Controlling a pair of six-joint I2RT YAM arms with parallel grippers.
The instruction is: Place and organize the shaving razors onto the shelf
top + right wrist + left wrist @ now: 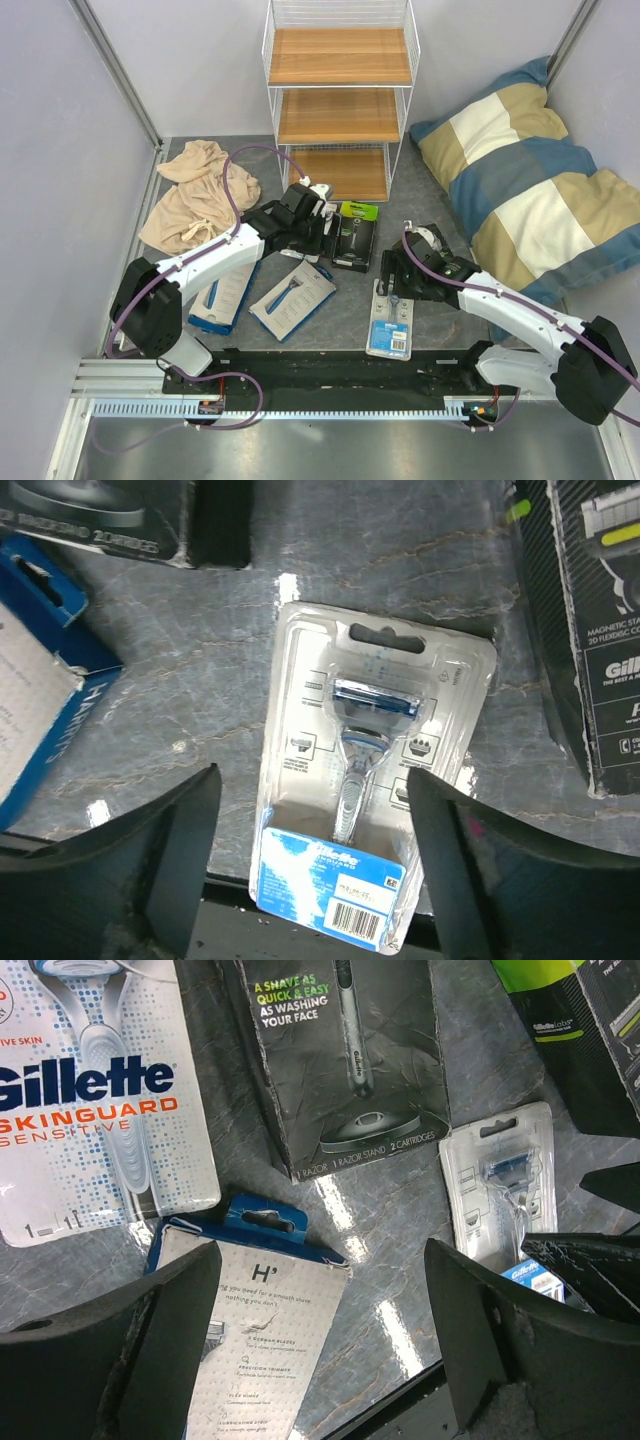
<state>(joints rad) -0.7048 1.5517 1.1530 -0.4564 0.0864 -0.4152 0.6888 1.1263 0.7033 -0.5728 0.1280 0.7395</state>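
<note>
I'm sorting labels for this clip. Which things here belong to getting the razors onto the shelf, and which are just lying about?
Part of the job:
- shelf
- blister-card razor
- white pack showing a blue razor
- black-and-green box
- white pack by the left arm

Just lying about:
- beige cloth
- striped pillow

Top view: fixed high above and behind the near edge, facing forward and down across the grey table (350, 300) to the shelf (340, 100) at the far wall. Whole scene covered.

Left wrist: close over the table, aimed down at flat packs.

Right wrist: equally close, centred on a blister card (360, 780).

Shared ground: that card (390, 322), probably also at right in the left wrist view (500, 1185).
</note>
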